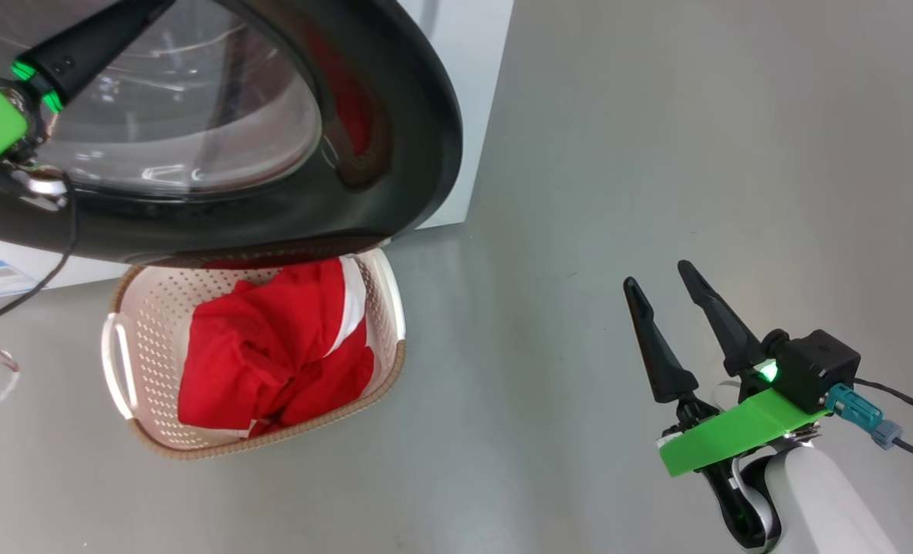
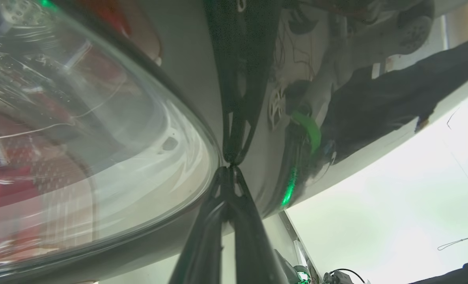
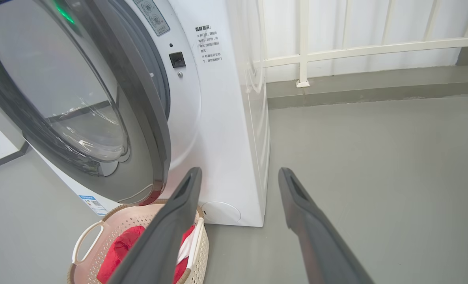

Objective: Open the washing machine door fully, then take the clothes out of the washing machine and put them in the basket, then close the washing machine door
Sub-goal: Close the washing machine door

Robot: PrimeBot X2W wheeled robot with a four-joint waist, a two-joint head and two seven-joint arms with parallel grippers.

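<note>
Door closure: the left gripper point(image 2: 230, 169), drawn together, is set tip-first on the rim of the washing machine door point(image 1: 418, 138) directly ahead, which is best pushed evenly until latched; the clothes point(image 1: 271, 354) are seen in the basket point(image 1: 141, 308) below it, and the right gripper point(image 1: 659, 273) is spread apart, well aside.

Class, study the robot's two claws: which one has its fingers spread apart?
The right claw, over the floor, fingers spread wide. The left claw has its fingers pressed together, tips against the washing machine door at its black rim.
</note>
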